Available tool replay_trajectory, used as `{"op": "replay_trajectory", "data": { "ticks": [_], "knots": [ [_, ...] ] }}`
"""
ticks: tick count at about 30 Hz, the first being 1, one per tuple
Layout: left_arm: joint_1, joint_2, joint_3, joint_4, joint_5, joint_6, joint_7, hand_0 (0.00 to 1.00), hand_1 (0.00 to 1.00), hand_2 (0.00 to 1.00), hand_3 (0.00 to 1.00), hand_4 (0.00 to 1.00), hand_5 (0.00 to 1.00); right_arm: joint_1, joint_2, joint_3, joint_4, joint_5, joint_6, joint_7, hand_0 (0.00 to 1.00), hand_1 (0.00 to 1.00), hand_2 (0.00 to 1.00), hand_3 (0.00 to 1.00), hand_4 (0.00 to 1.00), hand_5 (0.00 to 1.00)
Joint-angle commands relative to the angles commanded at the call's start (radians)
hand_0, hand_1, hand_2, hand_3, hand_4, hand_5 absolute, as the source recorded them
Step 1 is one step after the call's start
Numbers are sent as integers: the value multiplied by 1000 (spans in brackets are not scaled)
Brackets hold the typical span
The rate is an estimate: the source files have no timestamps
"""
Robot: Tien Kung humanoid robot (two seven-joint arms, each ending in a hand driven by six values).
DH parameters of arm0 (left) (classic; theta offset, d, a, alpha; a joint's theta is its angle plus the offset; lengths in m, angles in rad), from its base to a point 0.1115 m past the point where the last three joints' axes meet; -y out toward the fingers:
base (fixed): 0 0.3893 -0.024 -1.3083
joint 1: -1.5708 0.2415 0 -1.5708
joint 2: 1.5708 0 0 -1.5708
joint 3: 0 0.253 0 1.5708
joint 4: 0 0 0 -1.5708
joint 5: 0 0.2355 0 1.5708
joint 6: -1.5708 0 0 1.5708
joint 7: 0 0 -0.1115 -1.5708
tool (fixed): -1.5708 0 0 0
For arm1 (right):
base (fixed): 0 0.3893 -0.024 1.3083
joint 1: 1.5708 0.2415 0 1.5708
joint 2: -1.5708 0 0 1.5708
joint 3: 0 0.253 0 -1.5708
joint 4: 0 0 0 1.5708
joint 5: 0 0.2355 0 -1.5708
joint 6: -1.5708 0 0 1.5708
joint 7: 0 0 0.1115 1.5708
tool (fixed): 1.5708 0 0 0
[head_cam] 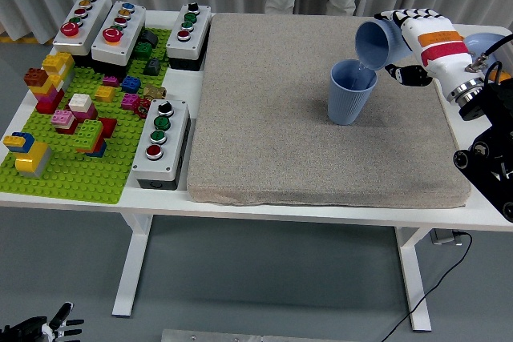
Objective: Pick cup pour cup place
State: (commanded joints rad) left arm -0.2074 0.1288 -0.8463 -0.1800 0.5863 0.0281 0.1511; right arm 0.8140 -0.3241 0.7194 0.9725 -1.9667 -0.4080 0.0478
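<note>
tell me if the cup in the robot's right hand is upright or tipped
Tipped. The held cup leans with its mouth down-left over the standing cup on the mat, gripped by the right hand.

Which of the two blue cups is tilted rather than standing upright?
The cup in the right robot hand, the held cup, tips mouth-down over the ribbed cup, which stands upright on the grey mat.

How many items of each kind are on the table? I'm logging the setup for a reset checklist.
Blue cups: 2, one tilted cup held in the right hand, one upright cup on the grey mat
Button boxes: 4
Green brick baseplate: 1
Grey mat: 1
Total of the above, without the toy bricks and the blue dish: 8
</note>
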Motion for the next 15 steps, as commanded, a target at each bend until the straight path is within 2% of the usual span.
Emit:
{"op": "replay_trajectory", "data": {
  "ticks": [15],
  "knots": [
    [-3,1,0,0,1,0,0,723,707,741,637,518,972,11,-16,-37,3,-13,-8,-15,863,704,597,660,751,117]
  ]
}}
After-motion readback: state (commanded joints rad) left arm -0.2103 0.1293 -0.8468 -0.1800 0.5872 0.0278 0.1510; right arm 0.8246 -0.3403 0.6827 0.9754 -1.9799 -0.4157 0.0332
